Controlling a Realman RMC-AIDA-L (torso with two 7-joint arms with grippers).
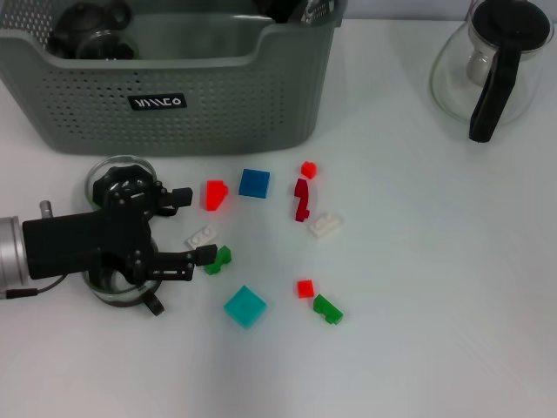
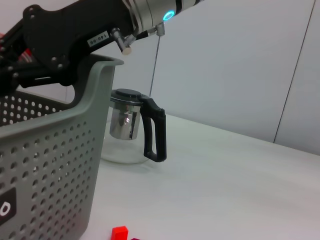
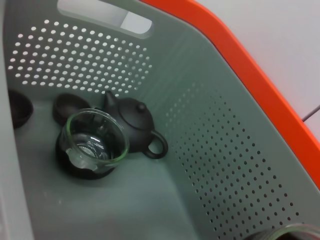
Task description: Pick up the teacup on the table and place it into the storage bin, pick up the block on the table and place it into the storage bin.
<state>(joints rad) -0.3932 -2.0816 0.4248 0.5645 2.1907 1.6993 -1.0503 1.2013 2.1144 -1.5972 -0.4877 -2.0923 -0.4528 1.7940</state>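
The grey-green storage bin [image 1: 174, 96] stands at the back left; its perforated wall [image 2: 45, 165] fills the left part of the left wrist view. Inside the storage bin [image 3: 210, 150] are a black teapot [image 3: 132, 122], a glass teacup [image 3: 92, 142] and dark cups. My left gripper [image 1: 196, 226] hovers low in front of the bin, open, with a white block [image 1: 201, 235] between its fingers and a green block [image 1: 218, 259] at one tip. Two glass teacups [image 1: 122, 170] [image 1: 109, 292] show partly under its body. My right gripper [image 1: 296, 9] hangs over the bin's far corner.
Loose blocks lie in front of the bin: red [image 1: 215, 194], blue [image 1: 254, 183], dark red [image 1: 301, 200], white [image 1: 325, 226], teal [image 1: 244, 306], small red [image 1: 305, 287] and green [image 1: 328, 309]. A glass pitcher [image 1: 492, 65] with a black handle stands back right.
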